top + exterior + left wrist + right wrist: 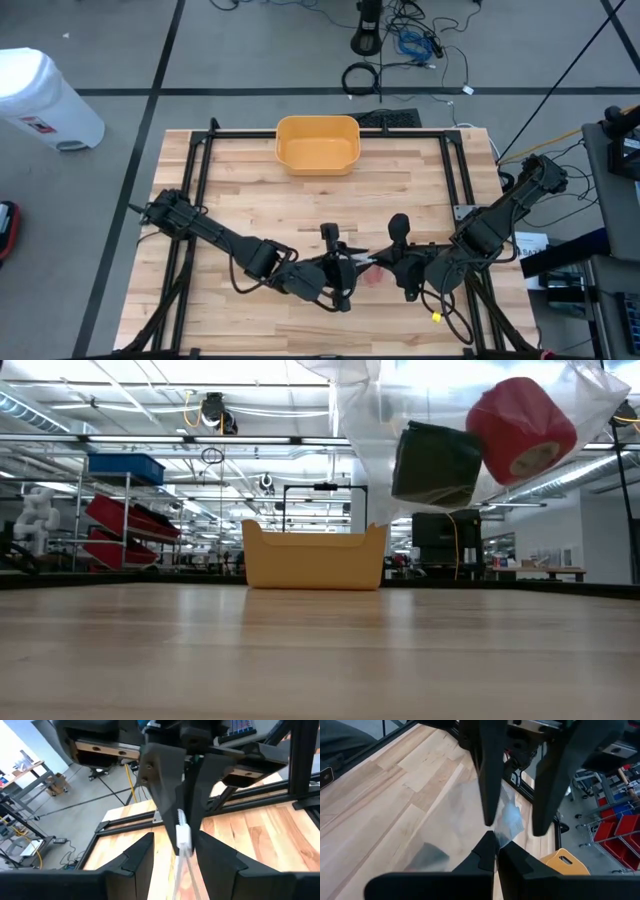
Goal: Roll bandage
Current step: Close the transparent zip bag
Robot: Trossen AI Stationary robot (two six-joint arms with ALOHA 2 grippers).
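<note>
Stage: early, judged | bandage rolls (red (520, 428), dark (434, 463)) sealed in clear bag (400, 405), lifted off table (300, 200) | right gripper (495, 840) closed, pinching bag edge | left gripper (184, 840) part-open astride bag edge, grip uncertain | remaining: open bag, roll; tub (317, 143) unused

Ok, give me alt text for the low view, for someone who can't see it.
A clear plastic bag hangs in the air at upper right, holding a red bandage roll and a black roll side by side. Below it stretches the bare wooden table, with a yellow bin standing at its far edge and a workshop room beyond.
</note>
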